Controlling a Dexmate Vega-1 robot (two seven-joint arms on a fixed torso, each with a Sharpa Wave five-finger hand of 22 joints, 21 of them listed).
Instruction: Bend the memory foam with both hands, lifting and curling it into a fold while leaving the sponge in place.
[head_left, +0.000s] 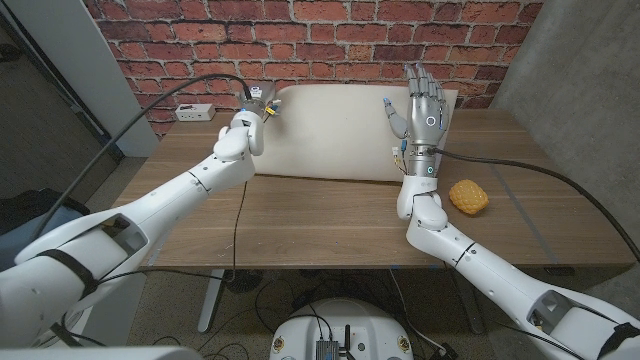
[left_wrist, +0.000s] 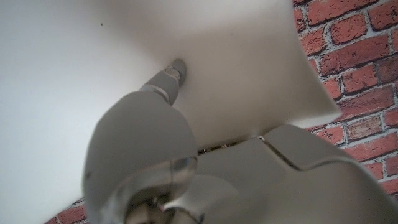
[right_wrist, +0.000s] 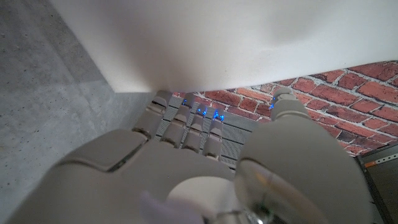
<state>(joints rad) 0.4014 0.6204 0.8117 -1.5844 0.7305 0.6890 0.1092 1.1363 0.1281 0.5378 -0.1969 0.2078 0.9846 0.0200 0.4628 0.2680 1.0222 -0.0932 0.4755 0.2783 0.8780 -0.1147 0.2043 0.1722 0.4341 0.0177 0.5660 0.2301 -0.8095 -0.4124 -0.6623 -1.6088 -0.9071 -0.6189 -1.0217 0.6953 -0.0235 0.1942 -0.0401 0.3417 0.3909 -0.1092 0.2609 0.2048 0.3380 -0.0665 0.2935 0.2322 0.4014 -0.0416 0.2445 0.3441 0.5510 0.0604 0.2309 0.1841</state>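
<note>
The memory foam (head_left: 330, 130) is a cream slab lying at the back of the table in front of the brick wall. My left hand (head_left: 254, 112) is at its left end, and in the left wrist view a finger (left_wrist: 166, 79) lies on the foam (left_wrist: 74, 68) while the foam's edge runs into the hand. My right hand (head_left: 424, 108) stands over the foam's right part with fingers straight up and spread, thumb out. In the right wrist view the fingertips (right_wrist: 186, 118) are in plain view. The yellow sponge (head_left: 468, 196) sits on the table to the right of my right wrist.
A white power strip (head_left: 196, 112) lies at the table's back left near the wall. A black cable (head_left: 170, 95) arcs over my left arm. The wooden table (head_left: 320, 220) stretches bare toward its front edge. A grey concrete wall (head_left: 590, 60) stands on the right.
</note>
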